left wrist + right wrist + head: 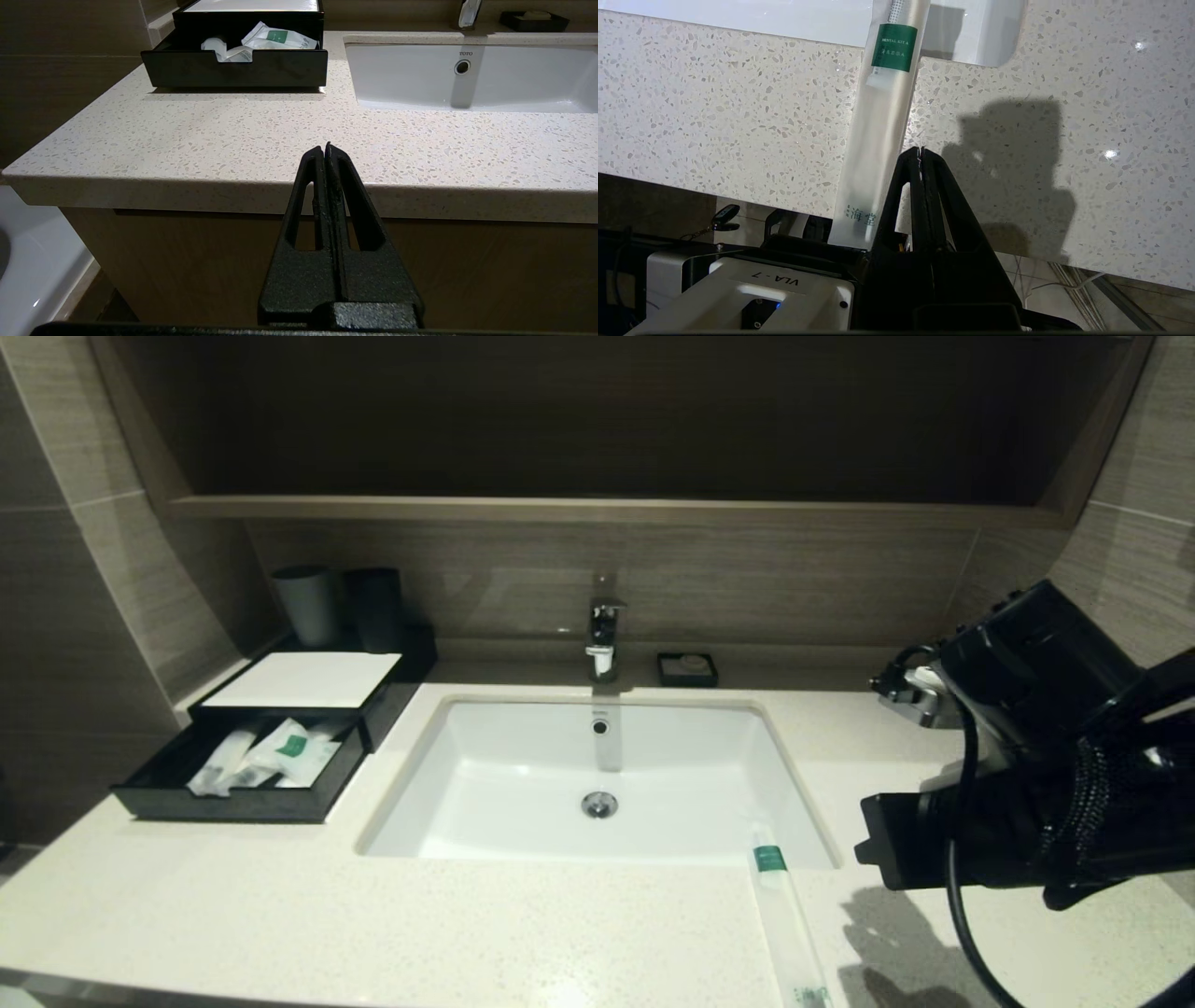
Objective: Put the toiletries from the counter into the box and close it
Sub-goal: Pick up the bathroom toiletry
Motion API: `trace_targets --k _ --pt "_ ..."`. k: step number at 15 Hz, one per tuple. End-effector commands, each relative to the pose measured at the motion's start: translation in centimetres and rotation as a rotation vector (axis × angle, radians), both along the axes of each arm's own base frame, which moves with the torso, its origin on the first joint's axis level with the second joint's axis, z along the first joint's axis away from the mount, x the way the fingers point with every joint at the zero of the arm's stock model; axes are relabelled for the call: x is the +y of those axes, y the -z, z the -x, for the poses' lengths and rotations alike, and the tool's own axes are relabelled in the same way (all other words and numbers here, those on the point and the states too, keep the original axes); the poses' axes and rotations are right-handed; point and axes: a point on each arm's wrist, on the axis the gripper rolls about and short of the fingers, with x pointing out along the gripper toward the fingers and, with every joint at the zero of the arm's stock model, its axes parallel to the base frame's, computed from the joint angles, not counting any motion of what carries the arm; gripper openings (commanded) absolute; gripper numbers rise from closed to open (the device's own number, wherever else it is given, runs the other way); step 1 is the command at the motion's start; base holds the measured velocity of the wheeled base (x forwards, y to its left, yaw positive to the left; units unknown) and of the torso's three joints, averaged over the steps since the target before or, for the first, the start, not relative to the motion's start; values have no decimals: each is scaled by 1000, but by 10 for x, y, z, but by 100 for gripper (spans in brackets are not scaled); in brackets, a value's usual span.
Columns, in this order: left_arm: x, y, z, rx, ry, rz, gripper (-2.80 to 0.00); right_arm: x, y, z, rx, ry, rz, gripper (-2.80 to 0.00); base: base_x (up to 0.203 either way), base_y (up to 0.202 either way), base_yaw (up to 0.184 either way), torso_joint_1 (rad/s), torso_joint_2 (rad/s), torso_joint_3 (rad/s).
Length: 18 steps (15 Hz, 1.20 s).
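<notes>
Translucent white plastic, green label: one long sachet (786, 917) is lying on the speckled cream surface (373, 924) at the near right, its far end reaching over the near-right rim of the white sink basin (597, 775), its near end running to the surface's near edge. The right tool (921, 151) is hovering above the near half of that sachet, slightly to its right, fingers pressed together, gripping nothing; whether the tips are touching the plastic can't be told. In the head view the right arm (1036, 756) is sitting at the right side over the surface and casting a shadow on the stone just right of the sachet.

Left tool (325, 148) is parked low in front of the surface's near edge, on the left, fingers closed together, nothing in it, well apart from everything.

The black box (280, 728) is sitting at the far left of the surface, white top panel on, front drawer (233, 798) pulled out toward the near side. Inside the drawer: a flat sachet with a green label (297, 751) lying on the right, longer white sachets (219, 765) bunched at its left; exact count can't be told.

Two dark cups (341, 607) are standing on the back part of the box. A small black soap dish (687, 668) is sitting right of the faucet (602, 637).
</notes>
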Motion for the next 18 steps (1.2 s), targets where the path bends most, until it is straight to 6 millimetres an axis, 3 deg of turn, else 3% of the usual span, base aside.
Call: trace_targets --k 1,9,15,18 --pt "0 5 -2 21 0 0 -280 8 4 -4 16 -6 9 -280 0 0 0 0 0 0" --pt "0 5 -2 19 0 0 -280 16 18 -11 89 69 12 -280 0 0 0 0 0 0" --pt "0 5 -2 20 0 0 -280 33 15 7 120 45 42 -280 0 0 0 0 0 0" --pt "0 5 -2 20 0 0 -280 37 22 5 141 40 65 -280 0 0 0 0 0 0"
